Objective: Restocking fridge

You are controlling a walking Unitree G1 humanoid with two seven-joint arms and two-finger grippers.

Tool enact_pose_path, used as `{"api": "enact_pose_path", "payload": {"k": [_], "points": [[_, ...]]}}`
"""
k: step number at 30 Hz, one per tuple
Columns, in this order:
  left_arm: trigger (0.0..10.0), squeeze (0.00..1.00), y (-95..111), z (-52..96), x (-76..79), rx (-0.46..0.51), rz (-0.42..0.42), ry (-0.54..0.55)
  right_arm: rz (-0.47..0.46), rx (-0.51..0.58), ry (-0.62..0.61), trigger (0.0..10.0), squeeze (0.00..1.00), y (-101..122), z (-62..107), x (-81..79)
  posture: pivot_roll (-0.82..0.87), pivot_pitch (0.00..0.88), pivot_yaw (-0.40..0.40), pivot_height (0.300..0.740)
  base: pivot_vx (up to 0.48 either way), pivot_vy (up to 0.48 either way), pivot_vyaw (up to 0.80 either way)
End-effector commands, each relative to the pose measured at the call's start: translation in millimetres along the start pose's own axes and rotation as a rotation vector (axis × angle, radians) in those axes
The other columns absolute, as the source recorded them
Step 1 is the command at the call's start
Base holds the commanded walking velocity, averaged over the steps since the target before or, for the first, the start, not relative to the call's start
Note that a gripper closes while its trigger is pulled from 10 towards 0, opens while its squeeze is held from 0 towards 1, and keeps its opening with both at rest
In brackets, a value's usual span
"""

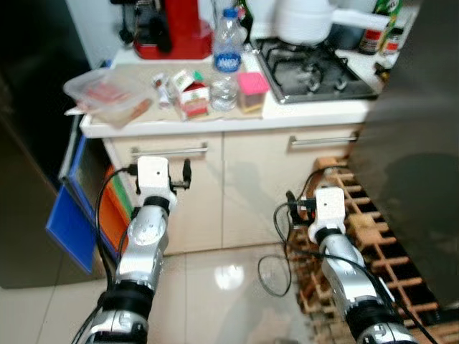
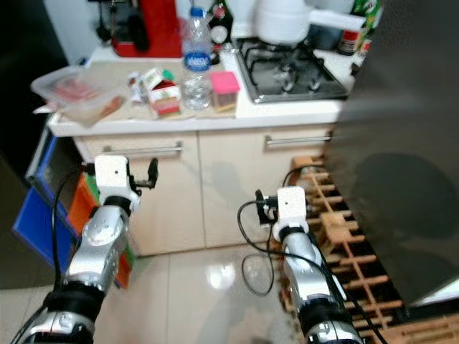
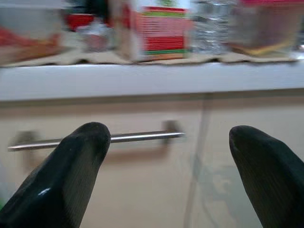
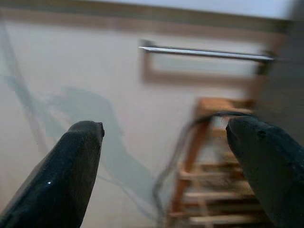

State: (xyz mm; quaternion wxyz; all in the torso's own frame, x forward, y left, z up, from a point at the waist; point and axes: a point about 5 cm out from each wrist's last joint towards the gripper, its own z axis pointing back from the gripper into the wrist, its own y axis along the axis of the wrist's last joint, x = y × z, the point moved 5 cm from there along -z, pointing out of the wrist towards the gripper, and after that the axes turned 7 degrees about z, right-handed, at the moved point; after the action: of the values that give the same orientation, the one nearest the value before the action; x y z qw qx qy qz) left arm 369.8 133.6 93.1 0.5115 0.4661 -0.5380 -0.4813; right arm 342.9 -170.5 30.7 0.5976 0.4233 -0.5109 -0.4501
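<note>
Plastic: one water bottle (image 1: 228,43), one food tub (image 1: 107,94), countertop (image 1: 301,109).

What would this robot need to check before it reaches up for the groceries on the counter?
1. Left hand free: ok, fingers apart, nothing between them.
2. Right hand free: ok, open and holding nothing.
3. Groceries within view: ok, water bottle, red carton and pink-lidded container stand on the counter.
4. Hands at counter height: not ok, both sit lower, facing the drawer fronts.
5. Path on the right: not ok, a wooden rack and loose cable lie by the right arm.
6. Fridge door open: cannot tell.
</note>
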Motion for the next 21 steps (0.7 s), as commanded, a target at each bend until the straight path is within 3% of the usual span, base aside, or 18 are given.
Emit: {"api": "enact_pose_path", "payload": {"k": [1, 3, 13, 21], "points": [[10.0, 0.0, 4.0, -1.3, -12.9, 0.006, -0.034, 0.039, -0.005, 0.023, 0.013, 10.0, 0.27, 6.2, -2.6, -5.3, -0.02, 0.0, 0.006, 0.74, 0.0, 0.0, 0.0], [10.0, 0.0, 4.1, -1.6, -12.3, 0.006, -0.041, 0.034, -0.005, 0.024, 0.015, 10.0, 0.27, 6.3, -2.5, -5.6, -0.02, 0.0, 0.006, 0.74, 0.0, 0.0, 0.0], [10.0, 0.0, 3.4, -1.8, -5.0, 0.002, -0.036, -0.004, -0.015, 0.022, 0.027, 10.0, 0.3, 6.1, -3.1, -7.9, -0.02, 0.0, 0.007, 0.74, 0.0, 0.0, 0.79], [10.0, 0.0, 6.5, -3.9, -6.7, 0.009, -0.041, -0.007, -0.011, 0.004, 0.029, 10.0, 0.27, 2.9, -3.1, -8.9, -0.02, 0.0, 0.006, 0.74, 0.0, 0.443, 0.1]]}}
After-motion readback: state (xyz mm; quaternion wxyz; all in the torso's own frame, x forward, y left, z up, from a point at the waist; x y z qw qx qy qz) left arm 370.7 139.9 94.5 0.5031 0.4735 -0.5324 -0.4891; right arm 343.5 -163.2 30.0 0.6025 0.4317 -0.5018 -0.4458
